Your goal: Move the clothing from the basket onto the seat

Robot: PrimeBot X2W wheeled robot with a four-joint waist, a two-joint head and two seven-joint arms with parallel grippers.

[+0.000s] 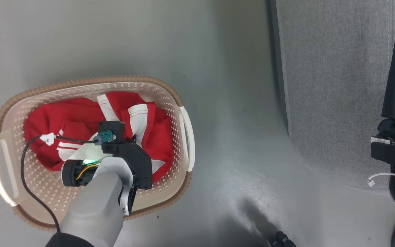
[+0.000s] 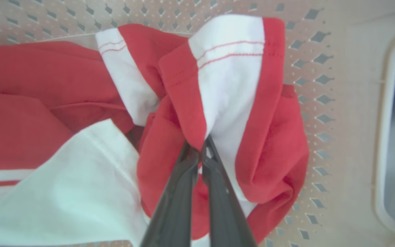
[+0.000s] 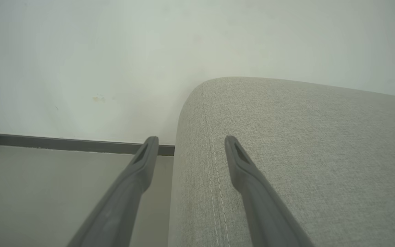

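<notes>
The soft red fabric clothing with white stripes and panels point(image 1: 81, 118) lies bunched in the cream-white perforated plastic laundry basket with a brown rim point(image 1: 91, 81). The basket stands on the grey floor point(image 1: 238, 103) at the left of the head view, well apart from the large grey woven-fabric sofa seat point(image 1: 334, 85) in the upper right. Since the basket is on that arm's side, the left claw point(image 2: 197, 145) does the picking and reaches straight down into it. In the left wrist view its two dark fingers are clamped together on a raised fold near the middle of the frame, where a red band meets a white panel. A ridge is a sensible place to bite, since thin fingers would get little purchase on cloth lying flat. The fabric rises to a peak at the tips, so the hold looks firm. Whether the fold belongs to one garment or catches a second cannot be told. The rest of the cloth lies loose across the left of that frame. The right claw point(image 3: 191, 140) has its fingers apart and carries nothing. It hangs over the sofa's rounded edge beside a stitched seam point(image 3: 213, 178), with the pale wall point(image 3: 98, 51) beyond. It seems to be parked there out of the left arm's way and near the drop place. The likely next step is a lift high enough to clear the basket wall, then a swing across the floor toward the right of the head view. Trailing cloth could snag the rim or drag the light basket along.
</notes>
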